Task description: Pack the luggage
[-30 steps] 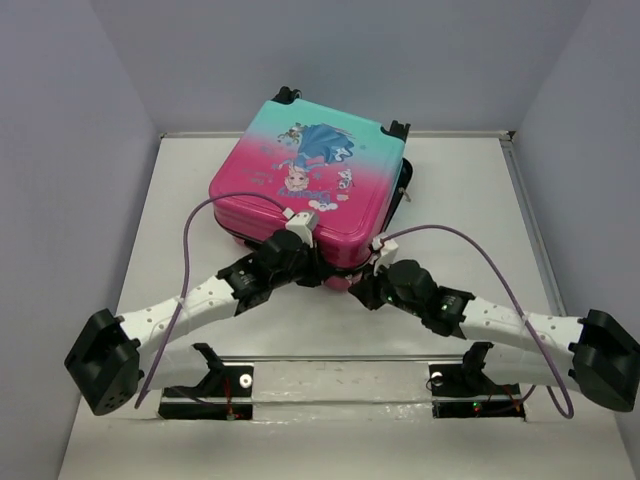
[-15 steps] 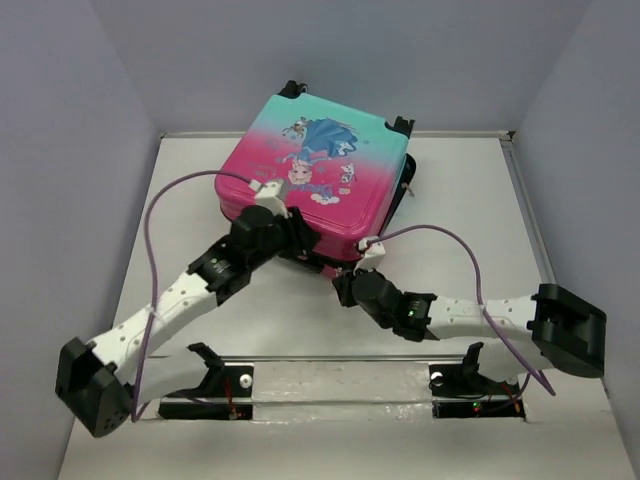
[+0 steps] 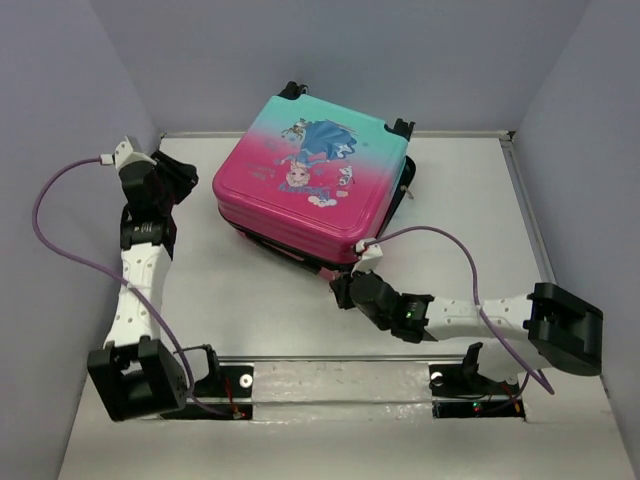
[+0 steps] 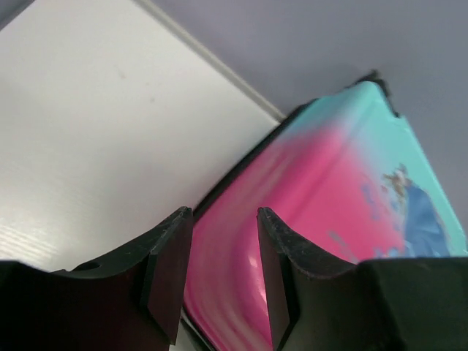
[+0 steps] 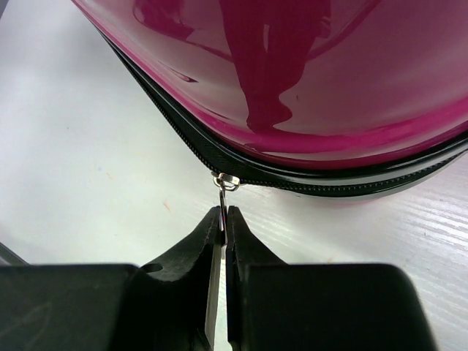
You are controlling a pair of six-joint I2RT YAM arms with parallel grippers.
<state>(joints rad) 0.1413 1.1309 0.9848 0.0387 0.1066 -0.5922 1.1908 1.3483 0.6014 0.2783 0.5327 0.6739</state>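
Note:
The luggage [image 3: 310, 185], a pink-to-teal suitcase with a cartoon print, lies flat at the back middle of the table with its lid down. Its pink shell [image 5: 307, 80] fills the top of the right wrist view, above the black zipper line. My right gripper [image 3: 342, 291] is at the suitcase's near corner, shut [image 5: 224, 213] on the metal zipper pull [image 5: 222, 192]. My left gripper [image 3: 186, 178] hangs to the left of the suitcase, apart from it. Its jaws [image 4: 224, 213] stand open with nothing between them, and the pink side [image 4: 292, 197] shows beyond.
The white table [image 3: 250, 310] has a raised rim [image 3: 460, 134] at the back and grey walls on three sides. The arms' mounting rail [image 3: 340, 380] runs along the near edge. Purple cables [image 3: 60, 240] loop beside each arm.
My left arm has swung away from the suitcase's near edge to the table's left side, and its jaws have opened. The right gripper has shifted slightly left, still pinching the pull.

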